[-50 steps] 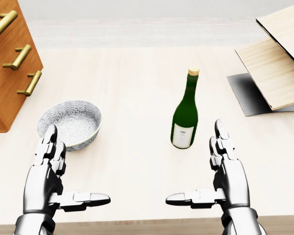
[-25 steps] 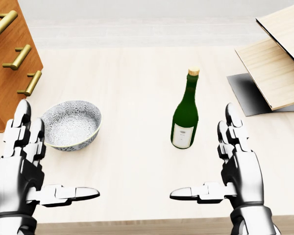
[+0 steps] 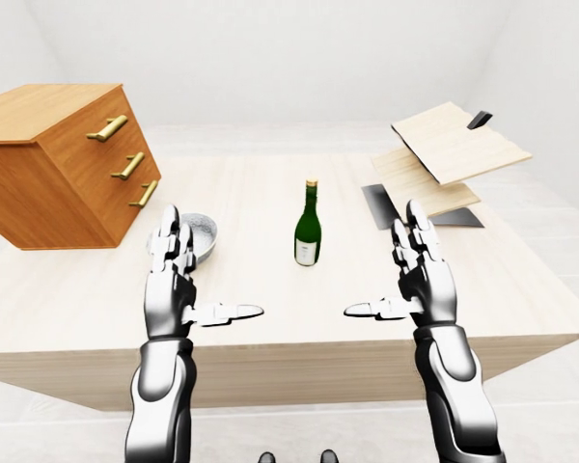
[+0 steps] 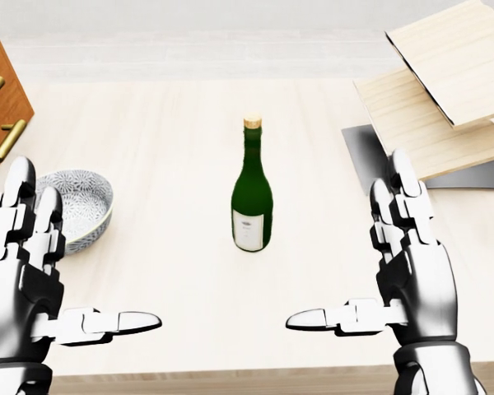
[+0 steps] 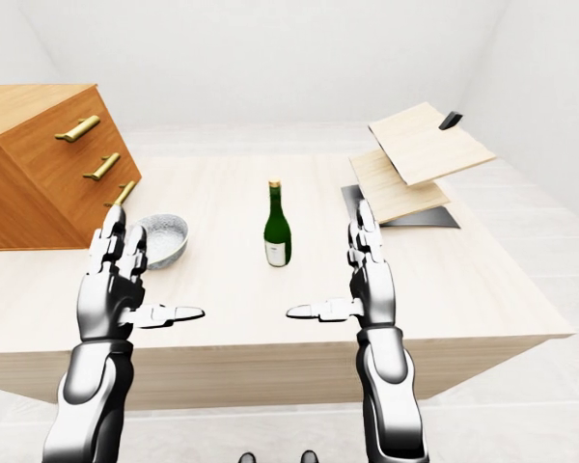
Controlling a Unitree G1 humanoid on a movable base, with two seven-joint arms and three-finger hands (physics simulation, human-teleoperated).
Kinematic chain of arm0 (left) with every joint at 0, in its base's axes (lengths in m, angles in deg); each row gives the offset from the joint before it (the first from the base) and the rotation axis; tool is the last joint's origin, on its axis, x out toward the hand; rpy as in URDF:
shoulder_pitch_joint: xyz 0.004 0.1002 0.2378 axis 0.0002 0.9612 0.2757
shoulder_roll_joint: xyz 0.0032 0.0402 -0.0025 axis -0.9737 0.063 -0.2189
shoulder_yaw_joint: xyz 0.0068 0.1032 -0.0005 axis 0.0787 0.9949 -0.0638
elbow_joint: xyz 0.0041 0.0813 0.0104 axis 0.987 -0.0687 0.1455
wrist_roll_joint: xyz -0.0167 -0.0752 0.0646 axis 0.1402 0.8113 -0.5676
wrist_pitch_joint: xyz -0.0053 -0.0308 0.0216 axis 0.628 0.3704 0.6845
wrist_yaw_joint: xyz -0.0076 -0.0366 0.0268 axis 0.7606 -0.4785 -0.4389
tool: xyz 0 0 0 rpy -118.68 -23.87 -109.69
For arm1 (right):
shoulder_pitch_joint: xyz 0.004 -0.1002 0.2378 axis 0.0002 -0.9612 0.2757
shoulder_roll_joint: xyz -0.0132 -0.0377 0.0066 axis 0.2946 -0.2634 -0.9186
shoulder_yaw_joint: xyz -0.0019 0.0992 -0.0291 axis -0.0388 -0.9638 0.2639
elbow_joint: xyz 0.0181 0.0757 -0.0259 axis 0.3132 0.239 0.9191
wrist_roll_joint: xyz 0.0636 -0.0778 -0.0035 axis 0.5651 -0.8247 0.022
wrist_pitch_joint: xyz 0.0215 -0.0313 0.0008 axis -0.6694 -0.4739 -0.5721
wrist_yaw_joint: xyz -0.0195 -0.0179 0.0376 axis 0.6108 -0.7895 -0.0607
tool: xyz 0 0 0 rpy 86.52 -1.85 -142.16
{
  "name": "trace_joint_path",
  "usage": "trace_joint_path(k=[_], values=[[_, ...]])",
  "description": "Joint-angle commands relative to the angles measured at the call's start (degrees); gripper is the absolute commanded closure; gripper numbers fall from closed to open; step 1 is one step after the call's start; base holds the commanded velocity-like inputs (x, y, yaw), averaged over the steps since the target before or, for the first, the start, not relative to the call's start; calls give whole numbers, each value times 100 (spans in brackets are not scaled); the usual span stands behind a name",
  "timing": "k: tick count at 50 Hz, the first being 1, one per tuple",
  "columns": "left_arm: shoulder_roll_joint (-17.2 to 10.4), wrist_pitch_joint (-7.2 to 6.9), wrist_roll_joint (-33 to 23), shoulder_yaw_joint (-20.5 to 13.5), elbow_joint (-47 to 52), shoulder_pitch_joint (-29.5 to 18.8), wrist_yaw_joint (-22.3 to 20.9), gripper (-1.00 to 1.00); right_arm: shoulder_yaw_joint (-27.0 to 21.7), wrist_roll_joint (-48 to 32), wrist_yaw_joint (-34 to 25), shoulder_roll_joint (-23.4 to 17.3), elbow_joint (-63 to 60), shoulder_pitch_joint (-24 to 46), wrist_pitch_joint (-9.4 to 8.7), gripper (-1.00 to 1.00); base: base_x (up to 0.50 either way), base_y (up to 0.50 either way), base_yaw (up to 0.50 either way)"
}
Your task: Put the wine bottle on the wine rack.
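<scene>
A green wine bottle (image 4: 251, 202) with a white label and a cork-coloured top stands upright in the middle of the pale wooden table (image 4: 165, 123). The wine rack (image 4: 439, 103), made of slanted light wooden boards on a dark base, stands at the table's right. My left hand (image 4: 86, 251) is open and empty, low at the left of the head view. My right hand (image 4: 346, 243) is open and empty, to the lower right of the bottle. Both hands are apart from the bottle, palms facing inward.
A patterned grey bowl (image 4: 81, 204) sits on the table left of the bottle, next to my left hand. A wooden drawer cabinet (image 3: 68, 164) with brass handles stands at the table's left. The table's near edge (image 3: 299, 352) runs just under my hands.
The whole picture has shifted: the camera moved right, so bottle, bowl and cabinet sit further left and the rack shows more. My left hand swung outward to the left. Both hands stay open.
</scene>
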Motion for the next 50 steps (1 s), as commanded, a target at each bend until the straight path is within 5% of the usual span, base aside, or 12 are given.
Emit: trace_joint_path(k=[1, 36, 50], values=[[24, 0, 19, 6, -162, 5, 28, -100, 14, 20, -27, -2, -111, -36, 0, -100, 0, -50, 0], [-23, 0, -61, -25, -498, 38, 19, -100, 194, 194, -250, 2, -216, -118, 0, -100, -2, -50, 0], [-10, 0, -111, 2, -547, 49, 16, -100, 131, 240, -242, 5, -211, -141, 0, -100, 3, -2, 41]])
